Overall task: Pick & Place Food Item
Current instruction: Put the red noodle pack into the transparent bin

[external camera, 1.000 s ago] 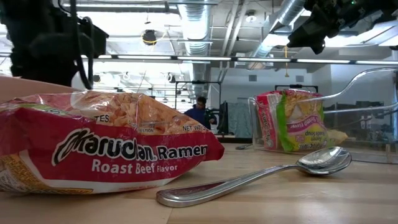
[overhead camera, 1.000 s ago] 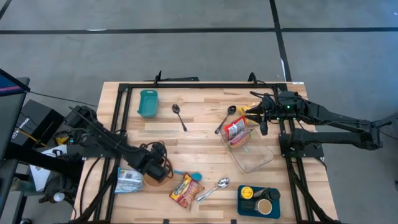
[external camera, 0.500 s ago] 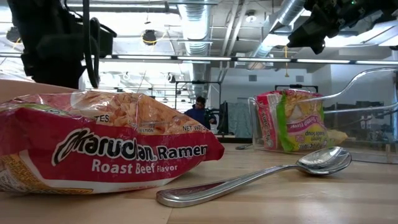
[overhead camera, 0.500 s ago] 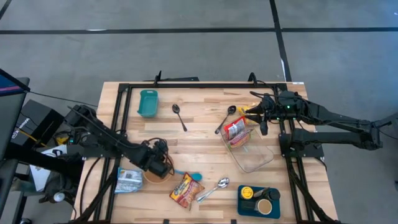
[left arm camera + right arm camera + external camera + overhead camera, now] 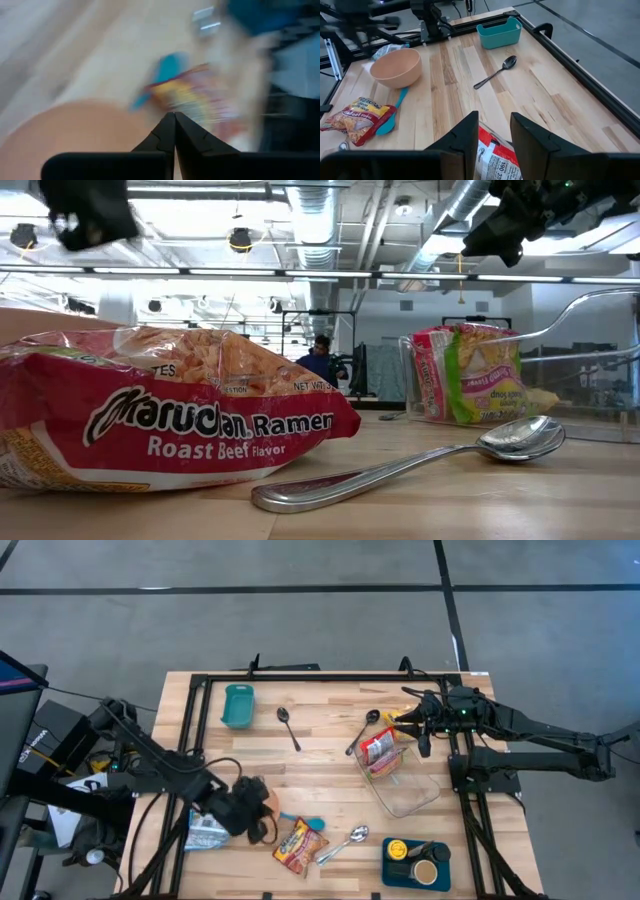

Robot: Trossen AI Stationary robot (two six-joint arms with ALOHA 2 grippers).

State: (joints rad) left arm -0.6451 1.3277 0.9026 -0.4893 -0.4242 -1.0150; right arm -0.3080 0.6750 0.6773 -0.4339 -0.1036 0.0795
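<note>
Swung nearer since a second back: left tool (image 5: 262, 823), shut and empty, just beside ramen packet (image 5: 299, 845) lying slantwise at desk (image 5: 320, 740) front. Right tool (image 5: 409, 721) far off, part-open over clear container (image 5: 410, 795).

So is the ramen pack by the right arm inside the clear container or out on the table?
Inside: the ramen pack stands in the clear container.

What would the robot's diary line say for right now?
left tool: shut, above peach bowl | right tool: open, over ramen pack in clear container | second ramen pack: lying on table
</note>
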